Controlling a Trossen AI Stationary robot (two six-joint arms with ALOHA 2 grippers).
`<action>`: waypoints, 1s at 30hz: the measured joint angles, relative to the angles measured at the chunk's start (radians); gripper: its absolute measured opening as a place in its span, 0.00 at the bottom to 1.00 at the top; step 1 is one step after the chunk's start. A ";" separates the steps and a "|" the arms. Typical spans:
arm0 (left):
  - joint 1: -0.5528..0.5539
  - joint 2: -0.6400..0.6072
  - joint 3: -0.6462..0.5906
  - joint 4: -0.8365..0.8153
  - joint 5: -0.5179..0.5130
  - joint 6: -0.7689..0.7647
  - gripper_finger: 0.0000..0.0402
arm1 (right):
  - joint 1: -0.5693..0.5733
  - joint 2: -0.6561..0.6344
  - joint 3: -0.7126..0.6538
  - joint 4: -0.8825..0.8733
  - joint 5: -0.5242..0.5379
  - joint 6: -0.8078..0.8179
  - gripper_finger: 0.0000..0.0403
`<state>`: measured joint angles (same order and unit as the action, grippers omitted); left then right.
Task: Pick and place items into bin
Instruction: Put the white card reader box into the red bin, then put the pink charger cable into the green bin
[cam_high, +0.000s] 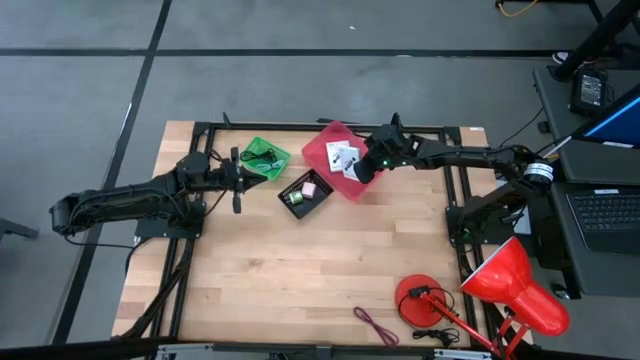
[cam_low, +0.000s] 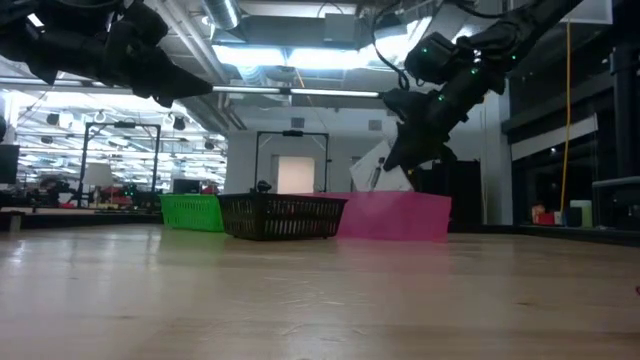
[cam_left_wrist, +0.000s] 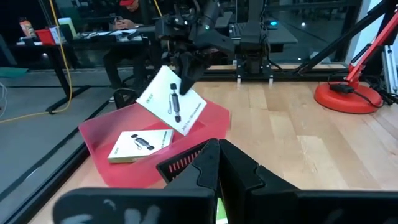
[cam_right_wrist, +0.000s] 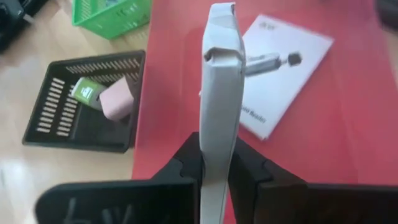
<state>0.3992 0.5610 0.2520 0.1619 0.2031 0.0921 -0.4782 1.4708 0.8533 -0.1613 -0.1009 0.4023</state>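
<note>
The right gripper (cam_high: 366, 166) hangs over the pink bin (cam_high: 322, 148) just above centre of the overhead frame, clenched on a white card (cam_right_wrist: 221, 93) that it holds on edge above the bin's floor. In the left wrist picture the same card (cam_left_wrist: 171, 99) hangs tilted from the dark fingers (cam_left_wrist: 186, 78), its black mark facing the camera. A second card (cam_right_wrist: 280, 74) lies flat inside the pink bin, upper right in the right wrist picture. Beside the pink bin, toward the frame's centre, a black basket (cam_high: 293, 187) holds a pink cube (cam_high: 309, 188) and a green piece (cam_high: 295, 198). A green basket (cam_high: 265, 158) sits to the left of it with a dark tangle inside. The left gripper (cam_high: 237, 172) waits at centre left of the overhead frame, close to the green basket; its fingers look closed together on nothing. A maroon cord (cam_high: 373, 324) lies on the table (cam_high: 280, 280) at the lower middle, near the red lamp (cam_high: 510, 283) in the lower right corner.
</note>
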 joint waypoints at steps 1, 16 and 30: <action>0.000 0.000 0.000 0.000 0.000 0.000 0.01 | 0.000 0.000 -0.009 0.006 -0.006 0.011 0.09; 0.000 0.000 0.000 0.000 0.000 -0.001 0.00 | 0.000 0.000 -0.038 0.026 0.031 0.035 0.18; 0.000 0.000 0.000 0.000 0.000 -0.003 0.01 | 0.000 0.000 -0.038 0.015 0.155 -0.071 0.33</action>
<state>0.3992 0.5610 0.2520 0.1619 0.2028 0.0887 -0.4778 1.4708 0.8158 -0.1467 0.0544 0.3312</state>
